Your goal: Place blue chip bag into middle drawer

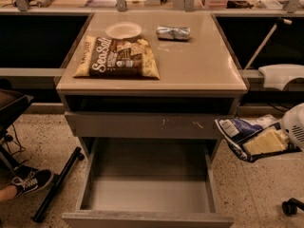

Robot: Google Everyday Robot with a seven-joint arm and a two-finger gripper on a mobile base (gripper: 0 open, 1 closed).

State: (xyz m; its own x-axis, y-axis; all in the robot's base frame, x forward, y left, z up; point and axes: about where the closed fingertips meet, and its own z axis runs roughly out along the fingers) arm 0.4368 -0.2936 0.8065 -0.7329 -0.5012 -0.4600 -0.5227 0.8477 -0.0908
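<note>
The blue chip bag [242,133], dark blue with white label patches, hangs in the air to the right of the cabinet, at the height of the scratched drawer front. My gripper [264,142] comes in from the right edge on a white arm [294,127] and is shut on the bag, one pale yellow finger [268,140] lying across it. The middle drawer [147,194] is pulled open at the bottom of the view, grey and empty, its plain front [147,220] nearest me. The bag is up and to the right of the drawer's opening.
On the cabinet top [204,65] lie a large tan "Sea Salt" bag [116,57], a white plate [123,30] and a silver foil packet [173,32]. A scratched grey drawer front [142,125] is shut above the open drawer. A person's shoe [31,183] and a black pole [57,184] are on the floor at left.
</note>
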